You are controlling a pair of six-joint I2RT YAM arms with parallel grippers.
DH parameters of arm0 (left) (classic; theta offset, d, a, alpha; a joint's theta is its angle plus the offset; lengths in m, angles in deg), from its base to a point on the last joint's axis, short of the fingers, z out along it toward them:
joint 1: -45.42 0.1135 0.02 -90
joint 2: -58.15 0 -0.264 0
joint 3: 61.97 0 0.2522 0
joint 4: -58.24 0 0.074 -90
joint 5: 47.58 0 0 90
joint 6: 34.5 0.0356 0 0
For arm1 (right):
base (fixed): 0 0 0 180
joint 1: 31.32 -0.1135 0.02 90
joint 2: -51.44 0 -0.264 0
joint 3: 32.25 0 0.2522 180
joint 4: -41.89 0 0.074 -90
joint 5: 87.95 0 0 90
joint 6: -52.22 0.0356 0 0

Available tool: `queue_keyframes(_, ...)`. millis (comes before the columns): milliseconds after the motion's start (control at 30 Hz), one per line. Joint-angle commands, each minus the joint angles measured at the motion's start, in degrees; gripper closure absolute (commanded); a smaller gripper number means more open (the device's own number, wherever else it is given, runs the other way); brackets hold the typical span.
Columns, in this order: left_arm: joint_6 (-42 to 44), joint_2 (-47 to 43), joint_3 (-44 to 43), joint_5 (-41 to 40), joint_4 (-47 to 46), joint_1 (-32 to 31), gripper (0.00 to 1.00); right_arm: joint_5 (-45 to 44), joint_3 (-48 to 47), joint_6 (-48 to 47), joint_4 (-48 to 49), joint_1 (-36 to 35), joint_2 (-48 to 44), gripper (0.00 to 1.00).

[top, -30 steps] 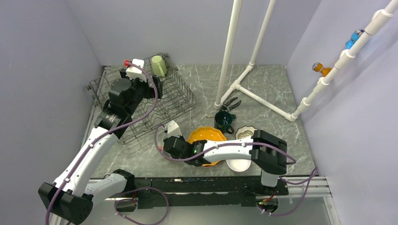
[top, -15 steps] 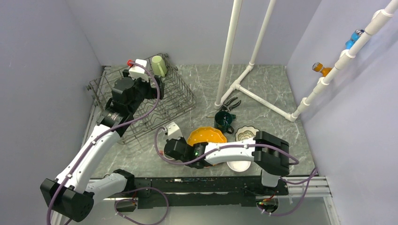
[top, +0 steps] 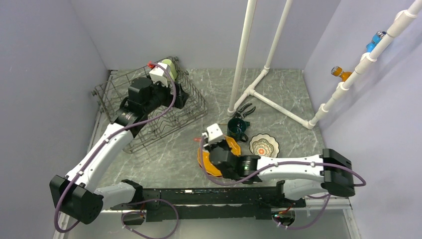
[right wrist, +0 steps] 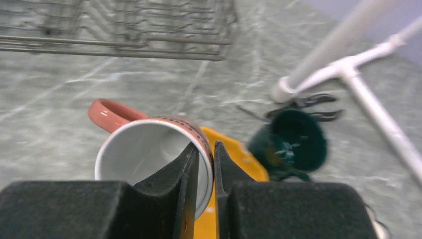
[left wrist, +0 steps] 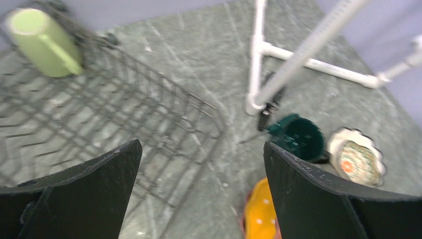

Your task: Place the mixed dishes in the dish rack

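Note:
My right gripper (right wrist: pixel 205 155) is shut on the rim of the small pink mug (right wrist: pixel 149 144), one finger inside it and one outside, and holds it over the orange white-dotted plate (right wrist: pixel 239 164). In the top view this gripper (top: pixel 205 144) is left of the dark teal mug (top: pixel 238 127). My left gripper (left wrist: pixel 201 184) is open and empty above the right part of the dish rack (top: pixel 149 119). The pale green mug (left wrist: pixel 42 42) lies in the rack's far corner. The patterned scalloped bowl (top: pixel 263 146) sits right of the plate (top: pixel 206 164). The white bowl is hidden.
Black-handled pliers (top: pixel 245 109) lie behind the teal mug at the foot of a white pipe frame (top: pixel 259 84). Another white pipe with coloured fittings (top: pixel 368 55) runs along the right wall. Walls close in the left, back and right sides.
My right gripper has moved right, from in front of the rack to over the orange plate, its elbow swinging out to the right. My left gripper has swung right over the rack.

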Motion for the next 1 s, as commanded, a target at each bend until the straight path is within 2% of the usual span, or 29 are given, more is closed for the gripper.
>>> queue_keyframes(0, -5.65, 1.68, -2.78, 11.42, -2.19, -1.66, 0.02, -13.9, 5.85, -16.95, 12.28, -0.01, -8.63, 1.0)
queue_keyframes(200, -15.46, 8.05, -4.84, 32.07, -6.54, -3.28, 0.05, -16.02, 11.96, -36.7, 24.35, -0.01, -18.9, 1.0)
queue_keyframes(333, -26.13, 13.87, -4.46, 46.25, -17.02, -3.86, 0.1, -9.3, 17.24, -46.32, 30.18, 0.48, -27.4, 1.0)
queue_keyframes(400, -30.58, 16.32, -4.87, 50.58, -20.2, -4.57, 0.14, -5.28, 18.82, -49.09, 30.72, 1.61, -31.29, 1.0)
queue_keyframes(500, -32.09, 18.1, -4.98, 52.62, -21.66, -6.38, 0.14, 0.92, 20.2, -51.55, 30.63, 5.62, -35.63, 1.0)
queue_keyframes(633, -32.84, 19.79, -5.63, 53.87, -21.24, -9.43, 0.15, 3.94, 18.03, -49.88, 27.95, 10.91, -37.51, 1.0)
queue_keyframes(800, -32.64, 22.52, -7.53, 54.92, -17.07, -11.9, 0.19, 7.7, 16.79, -50.65, 27.02, 11.85, -38.74, 1.0)
queue_keyframes(867, -35.64, 23.41, -6.63, 56.12, -19.71, -12.25, 0.2, 9.21, 17.34, -51.27, 27.7, 11.85, -38.68, 1.0)
queue_keyframes(967, -42.92, 24.92, -4.59, 58.66, -28.58, -12.81, 0.24, 11.44, 18.08, -51.6, 29.93, 11.82, -38.57, 1.0)
